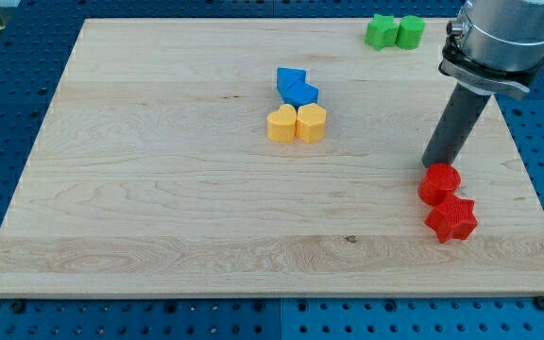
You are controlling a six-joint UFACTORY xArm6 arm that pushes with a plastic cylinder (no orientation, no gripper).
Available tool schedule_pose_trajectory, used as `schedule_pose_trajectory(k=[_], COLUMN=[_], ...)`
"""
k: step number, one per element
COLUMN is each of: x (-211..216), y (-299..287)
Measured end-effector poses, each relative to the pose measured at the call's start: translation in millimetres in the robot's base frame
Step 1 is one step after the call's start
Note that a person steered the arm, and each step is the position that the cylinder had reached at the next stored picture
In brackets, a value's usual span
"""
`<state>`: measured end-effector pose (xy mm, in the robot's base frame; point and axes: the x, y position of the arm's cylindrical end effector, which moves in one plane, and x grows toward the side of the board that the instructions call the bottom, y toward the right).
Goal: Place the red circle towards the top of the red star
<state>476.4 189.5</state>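
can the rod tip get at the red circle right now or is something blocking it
Probably yes. My tip sits right at the red circle, on its upper-left edge, with nothing between them. The red star lies just below the circle, on its far side.

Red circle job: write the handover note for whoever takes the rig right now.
My tip: down on the board, at the red circle's upper-left edge; whether it touches is not clear.
Red circle: near the view's right edge, directly above the red star and against it.
Done: the circle already sits on the star's top side.
Left: probably nothing but backing the rod away without nudging the circle.
Others: blue blocks and yellow blocks mid-board, green blocks at the view's top right, all away from the work.
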Motion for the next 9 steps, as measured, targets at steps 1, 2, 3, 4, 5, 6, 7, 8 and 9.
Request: schedule_pose_trajectory(k=[1, 2, 3, 4, 5, 6, 7, 8, 9], x=[-5, -5, 3, 9, 14, 32, 41, 41, 53], y=[-12, -33, -42, -41, -27, -23, -23, -27, -28])
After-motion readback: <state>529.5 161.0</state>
